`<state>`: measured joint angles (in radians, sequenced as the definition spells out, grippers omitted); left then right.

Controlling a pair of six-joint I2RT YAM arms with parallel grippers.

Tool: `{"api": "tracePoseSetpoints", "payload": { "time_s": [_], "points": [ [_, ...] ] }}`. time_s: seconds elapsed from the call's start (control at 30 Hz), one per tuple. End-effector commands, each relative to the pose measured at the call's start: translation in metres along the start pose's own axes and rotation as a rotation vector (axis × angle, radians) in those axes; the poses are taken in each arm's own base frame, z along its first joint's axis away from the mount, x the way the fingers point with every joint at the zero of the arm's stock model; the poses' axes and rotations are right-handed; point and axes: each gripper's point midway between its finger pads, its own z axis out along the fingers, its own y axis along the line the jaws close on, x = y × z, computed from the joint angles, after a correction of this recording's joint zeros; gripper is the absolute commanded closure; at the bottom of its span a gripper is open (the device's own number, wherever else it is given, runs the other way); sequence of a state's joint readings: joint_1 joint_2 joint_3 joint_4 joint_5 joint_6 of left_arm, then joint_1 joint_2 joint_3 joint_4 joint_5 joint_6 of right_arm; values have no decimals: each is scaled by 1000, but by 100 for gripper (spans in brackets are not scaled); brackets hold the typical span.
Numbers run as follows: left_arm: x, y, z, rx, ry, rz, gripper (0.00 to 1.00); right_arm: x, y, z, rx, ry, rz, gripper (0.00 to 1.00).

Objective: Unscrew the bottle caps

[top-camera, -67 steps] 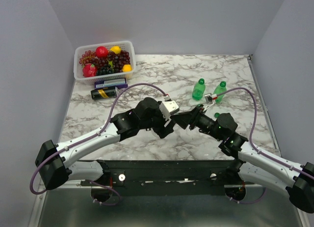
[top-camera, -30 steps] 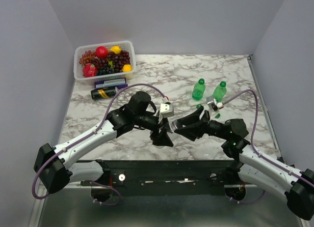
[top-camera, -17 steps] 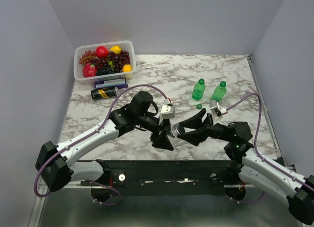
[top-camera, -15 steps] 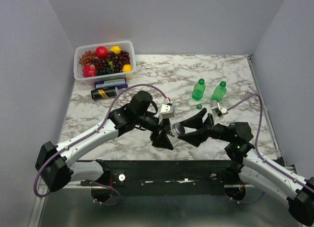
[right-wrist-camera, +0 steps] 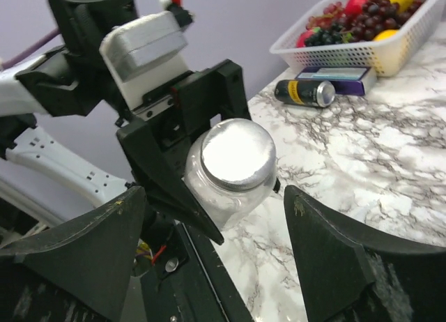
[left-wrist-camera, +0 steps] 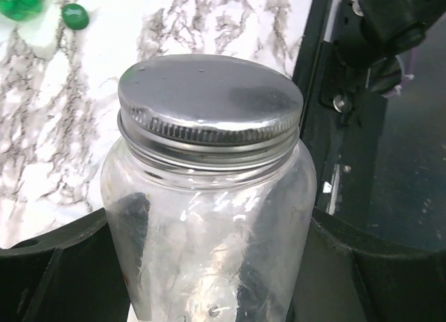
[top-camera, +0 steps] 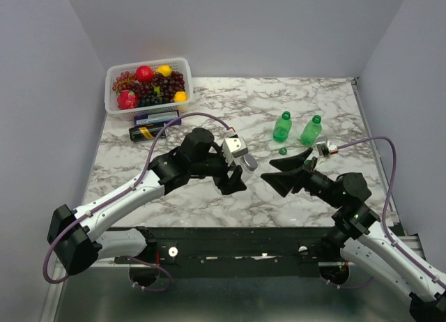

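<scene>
My left gripper (top-camera: 237, 177) is shut on the squat clear bottle (left-wrist-camera: 209, 231) and holds it above the table, tilted toward the right arm. Its silvery-grey cap (left-wrist-camera: 209, 106) sits on the neck and also shows in the right wrist view (right-wrist-camera: 237, 153). My right gripper (right-wrist-camera: 216, 266) is open and empty, facing the cap with a gap between them; in the top view it (top-camera: 273, 174) is just right of the bottle. Two green bottles (top-camera: 281, 128) (top-camera: 311, 130) stand at the back right. A loose dark green cap (top-camera: 282, 151) lies in front of them.
A white basket of fruit (top-camera: 115, 106) stands at the back left. A dark can with a yellow label (top-camera: 148, 132) and a flat box (top-camera: 157, 118) lie in front of it. The table's dark front rail (top-camera: 230, 238) runs below both arms.
My right gripper has drawn back to the right, away from the silvery cap it was around. My left gripper has raised the clear bottle a little. The cap stays on.
</scene>
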<state>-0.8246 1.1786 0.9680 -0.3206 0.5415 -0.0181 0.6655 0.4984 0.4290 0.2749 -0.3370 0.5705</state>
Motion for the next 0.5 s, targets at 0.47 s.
{"api": "tracePoseSetpoints", "payload": {
  "time_s": [0.47],
  "points": [
    [-5, 2, 1, -71, -12, 80, 78, 0, -14, 23, 70, 14, 137, 8]
  ]
}}
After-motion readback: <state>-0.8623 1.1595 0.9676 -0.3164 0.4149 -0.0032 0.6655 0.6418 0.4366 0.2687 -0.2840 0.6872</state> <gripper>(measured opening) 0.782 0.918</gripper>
